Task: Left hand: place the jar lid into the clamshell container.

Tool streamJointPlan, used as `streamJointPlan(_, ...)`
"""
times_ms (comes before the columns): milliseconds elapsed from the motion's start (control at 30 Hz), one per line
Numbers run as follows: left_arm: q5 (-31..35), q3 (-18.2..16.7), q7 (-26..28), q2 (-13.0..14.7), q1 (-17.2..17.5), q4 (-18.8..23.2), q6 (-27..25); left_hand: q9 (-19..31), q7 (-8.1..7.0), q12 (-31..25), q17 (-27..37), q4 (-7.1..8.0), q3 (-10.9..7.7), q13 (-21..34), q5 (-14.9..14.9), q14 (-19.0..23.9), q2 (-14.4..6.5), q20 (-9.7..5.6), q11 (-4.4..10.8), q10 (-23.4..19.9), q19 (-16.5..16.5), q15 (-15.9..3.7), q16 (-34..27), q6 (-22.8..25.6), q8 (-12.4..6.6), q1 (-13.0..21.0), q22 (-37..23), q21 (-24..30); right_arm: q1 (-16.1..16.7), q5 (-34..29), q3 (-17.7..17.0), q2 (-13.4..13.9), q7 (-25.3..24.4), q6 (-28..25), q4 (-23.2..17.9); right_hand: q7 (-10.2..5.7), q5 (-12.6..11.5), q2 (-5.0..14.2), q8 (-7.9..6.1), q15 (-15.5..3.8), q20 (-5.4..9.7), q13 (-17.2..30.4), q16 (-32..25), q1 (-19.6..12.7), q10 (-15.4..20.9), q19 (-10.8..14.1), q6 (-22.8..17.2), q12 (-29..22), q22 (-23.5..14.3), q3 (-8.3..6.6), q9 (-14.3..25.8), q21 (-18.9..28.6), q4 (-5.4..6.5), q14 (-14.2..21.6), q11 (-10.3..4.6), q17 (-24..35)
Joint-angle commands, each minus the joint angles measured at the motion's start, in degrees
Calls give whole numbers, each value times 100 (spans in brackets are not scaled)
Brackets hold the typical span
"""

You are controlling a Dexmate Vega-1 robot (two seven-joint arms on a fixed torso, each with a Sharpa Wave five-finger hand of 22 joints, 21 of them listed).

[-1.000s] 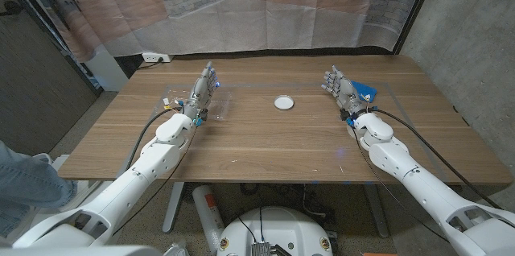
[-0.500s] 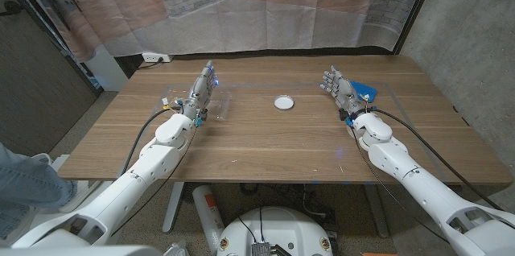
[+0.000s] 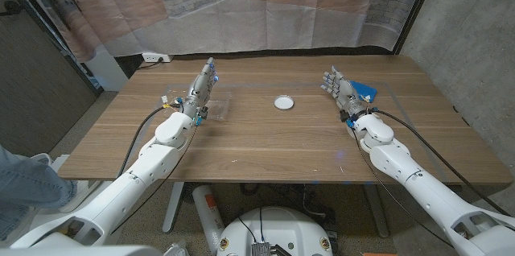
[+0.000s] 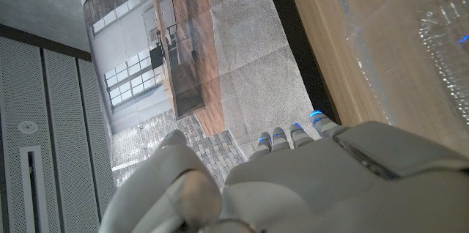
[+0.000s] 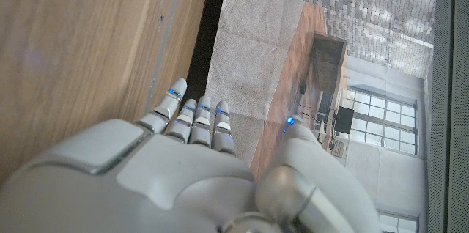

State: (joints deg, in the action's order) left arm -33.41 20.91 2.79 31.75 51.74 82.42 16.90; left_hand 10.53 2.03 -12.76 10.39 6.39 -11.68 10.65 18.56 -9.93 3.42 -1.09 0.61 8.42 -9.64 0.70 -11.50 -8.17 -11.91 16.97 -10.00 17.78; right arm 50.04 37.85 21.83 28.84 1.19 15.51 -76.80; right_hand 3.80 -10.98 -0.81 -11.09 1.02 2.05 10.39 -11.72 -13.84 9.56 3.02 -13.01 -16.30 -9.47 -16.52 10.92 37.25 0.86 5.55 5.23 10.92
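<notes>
Head view: the left hand (image 3: 203, 87) stands on edge over the far left of the wooden table (image 3: 265, 139), palm upright, fingers stretched out straight and close together, holding nothing. Right beside and partly under it lies the clear clamshell container (image 3: 216, 106), hard to make out against the wood; I cannot tell whether its top is open or folded down. The jar lid (image 3: 283, 102), small, white and round, sits flat near the table's middle, well apart from the left hand and off toward the robot's right of the container. Nothing touches it.

The right hand (image 3: 338, 85) waits at the far right, fingers extended and slightly apart, empty, with a blue object (image 3: 364, 90) just behind it.

Left wrist view: the back of the left hand (image 4: 308, 182), fingertips (image 4: 294, 132) lined up side by side and reaching past the table's far edge; the ribbed clear plastic of the container (image 4: 445, 35) shows close alongside.

Judgement: the task is at its start; the reach for the lid is the step in hand. To do it well, the left hand should swing across toward the middle and clear the container as it goes, since light plastic will skid if brushed. The lid is thin and lies flush, so the fingers need to stay open, come down over it and pinch at the rim from opposite sides. A flat press would only slide it. Carry it back low and release inside the tray, not on its edge.
</notes>
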Motion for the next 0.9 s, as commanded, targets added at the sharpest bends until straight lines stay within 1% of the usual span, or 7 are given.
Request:
streamJointPlan(33, 217, 86, 20, 7, -106, 63, 61, 19, 9, -17, 7, -41, -25, 18, 39, -65, -3, 22, 8, -23, -546, -38, -48, 53, -39, 74, -20, -9, 99, -9, -59, 110, -29, 29, -193, 2, 6, 13, -48, 17, 172, 14, -35, -64, 47, 76, -6, 5, -30, -21, 18, -31, -32, 54, -17, 13)
streamJointPlan(233, 268, 130, 19, -30, -178, 23, 47, 18, 6, -20, 6, -52, -26, 16, 48, -49, -12, 28, 39, -50, -538, -40, -44, 71, -39, 95, -21, -21, 105, 12, -75, 133, 8, 40, -220, -6, 9, 18, -42, 18, 171, 13, -35, -61, 53, 78, 6, 13, -31, -15, 17, -49, -35, 56, -12, 13)
streamJointPlan(300, 285, 145, 14, -37, -207, 6, 34, 18, 5, -21, 6, -55, -26, 15, 50, -37, -14, 27, 22, -60, -538, -36, -45, 75, -38, 101, -21, -26, 117, 23, -89, 130, -33, 23, -258, -4, 10, 21, -42, 21, 169, 13, -36, -59, 53, 79, 5, 17, -31, -12, 16, -57, -36, 61, -14, 13)
streamJointPlan(667, 502, 219, 86, -63, -330, -16, 81, 16, -11, -25, 5, -77, -25, 11, 68, 4, -30, 44, 60, -113, -528, -57, -39, 134, -45, 143, -22, -54, 122, -31, -95, 144, -31, 111, -294, -15, 14, 35, -37, 11, 159, 12, -35, -62, 79, 85, 12, 28, -32, -5, 14, -94, -46, 73, -15, 10)
streamJointPlan(767, 539, 235, 84, -66, -351, -18, 96, 16, -10, -24, 5, -83, -25, 11, 73, 23, -34, 46, 49, -125, -520, -62, -41, 144, -45, 154, -22, -59, 120, -38, -96, 130, -31, 147, -293, -23, 14, 38, -37, 11, 161, 12, -33, -63, 81, 91, 12, 31, -32, -4, 13, -99, -48, 73, -13, 9)
streamJointPlan(900, 717, 258, 224, -49, -341, 46, 114, 16, -11, -26, 5, -89, -25, 10, 78, 39, -39, 51, 41, -141, -508, -64, -40, 172, -51, 167, -23, -64, 124, -37, -101, 127, -53, 139, -313, -24, 15, 41, -38, 5, 160, 13, -33, -64, 92, 95, 8, 34, -32, -2, 13, -111, -52, 79, -21, 8)
